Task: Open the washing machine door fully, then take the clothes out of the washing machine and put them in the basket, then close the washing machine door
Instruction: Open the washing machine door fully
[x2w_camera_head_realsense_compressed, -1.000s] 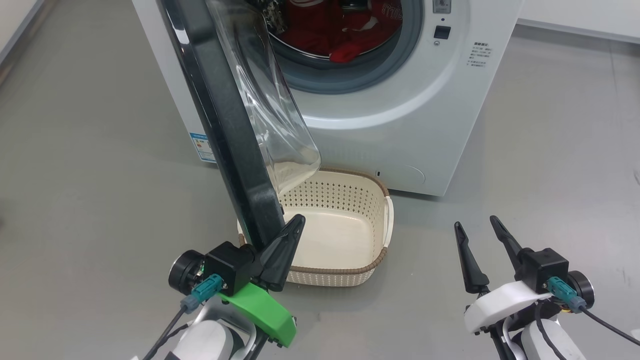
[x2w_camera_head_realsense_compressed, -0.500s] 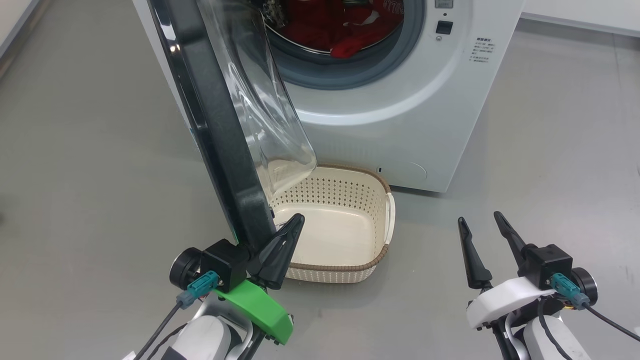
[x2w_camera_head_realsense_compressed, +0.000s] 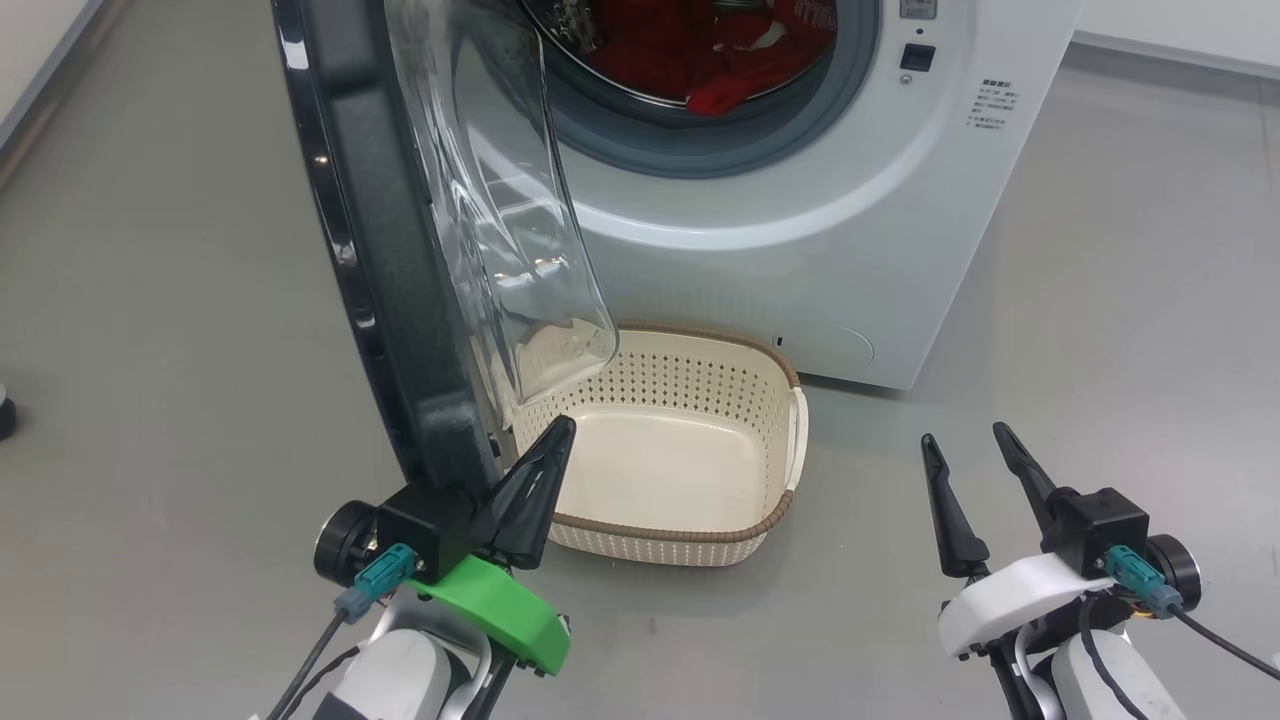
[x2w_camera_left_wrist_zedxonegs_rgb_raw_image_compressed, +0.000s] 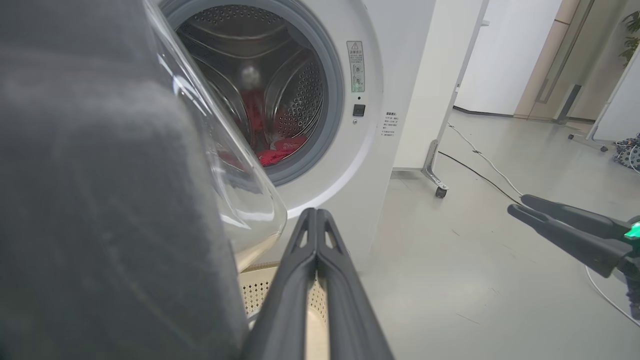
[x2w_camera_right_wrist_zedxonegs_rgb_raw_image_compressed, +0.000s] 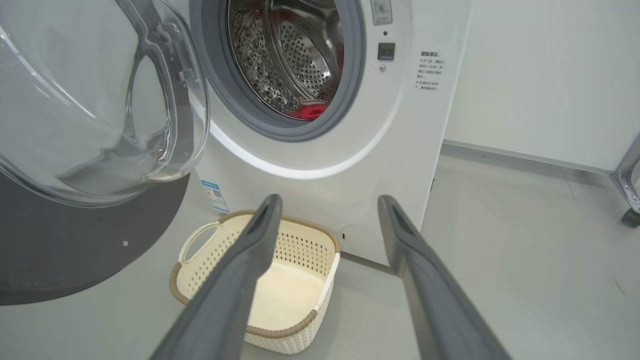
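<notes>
The door (x2w_camera_head_realsense_compressed: 390, 250) has swung wider, the left gripper (x2w_camera_head_realsense_compressed: 555, 435) — pinched together, empty — nudging its lower edge; the right gripper (x2w_camera_head_realsense_compressed: 962, 434) gapes. If the left slips off, the door may stall half-open.

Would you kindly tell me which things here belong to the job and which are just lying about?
Job: door, washing machine, clothes, basket, left gripper, right gripper.
Lying about: floor cables, wheeled stand.
</notes>
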